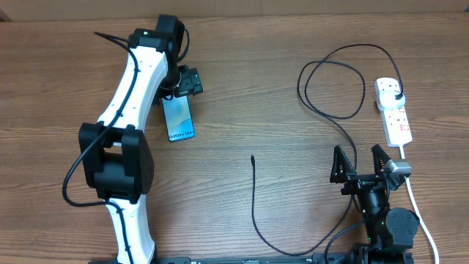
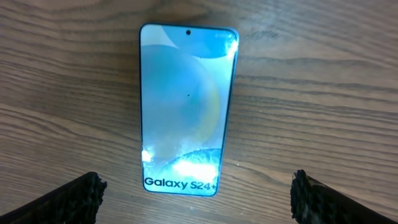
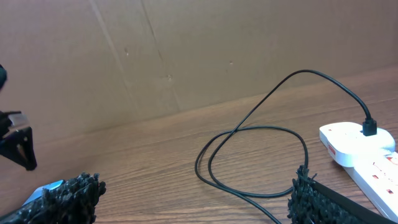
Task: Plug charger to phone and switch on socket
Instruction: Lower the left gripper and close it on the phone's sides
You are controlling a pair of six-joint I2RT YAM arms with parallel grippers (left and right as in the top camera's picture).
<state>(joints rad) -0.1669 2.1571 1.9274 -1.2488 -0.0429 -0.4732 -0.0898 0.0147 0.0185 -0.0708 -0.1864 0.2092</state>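
"Where's the phone [image 1: 179, 117]?"

"Flat on the table [image 1: 242, 88], on the left, under the left gripper [image 2: 196, 179]. Its jaws are spread wider than the phone. The right gripper [image 1: 357, 152] is spread too, holding nothing."

"What could go wrong?"

"I'd say the phone skids if one finger touches first. The charger [image 1: 253, 183] lies loose, its tip well apart from the phone, and a hard tug might drag the socket [image 1: 394, 110]."

"Which way does the phone point?"

"Long axis runs far to near, slightly tilted, lettered end toward the robot."
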